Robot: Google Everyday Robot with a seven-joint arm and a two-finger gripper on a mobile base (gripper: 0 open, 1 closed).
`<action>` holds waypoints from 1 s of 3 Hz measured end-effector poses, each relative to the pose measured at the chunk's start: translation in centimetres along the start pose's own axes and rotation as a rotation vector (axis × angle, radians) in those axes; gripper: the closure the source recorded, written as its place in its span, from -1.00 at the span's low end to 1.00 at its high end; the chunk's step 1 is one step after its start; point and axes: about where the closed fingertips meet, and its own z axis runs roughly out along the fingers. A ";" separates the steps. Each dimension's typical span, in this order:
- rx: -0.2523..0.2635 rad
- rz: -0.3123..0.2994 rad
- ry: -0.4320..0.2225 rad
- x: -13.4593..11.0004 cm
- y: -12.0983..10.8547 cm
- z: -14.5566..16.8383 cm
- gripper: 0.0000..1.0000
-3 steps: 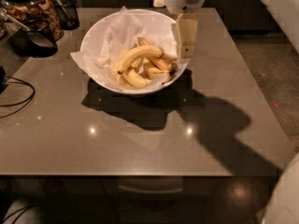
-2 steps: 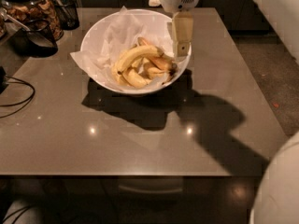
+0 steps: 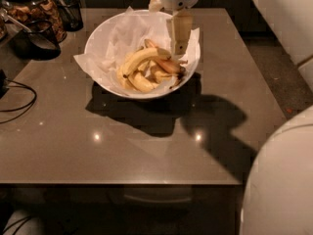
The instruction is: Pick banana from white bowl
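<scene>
The gripper [image 3: 179,45] hangs over the white bowl [image 3: 98,48] at about the bowl's 2 o'clock, its pale tip low, just inside the rim above the crinkled paper lining [image 3: 120,31]. Whether it is open or closed cannot be told from this view, and it does not appear to be holding anything.

The bowl stands toward 12 o'clock on the brown table [image 3: 146,151]. The banana [image 3: 167,66], the duller brownish one, lies in the bowl's 4 o'clock part, among other pieces and against the brighter yellow banana [image 3: 142,58].

From the gripper's tip the banana lies close by, toward roughly 7 o'clock. Its long axis seems to run from 10 to 4 o'clock, with the dark stem trailing toward the near rim. The pick likely calls for a short drop and a small shift that way, closing across that axis.
</scene>
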 end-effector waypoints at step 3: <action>-0.054 -0.051 -0.018 -1.8 -0.7 2.7 -0.34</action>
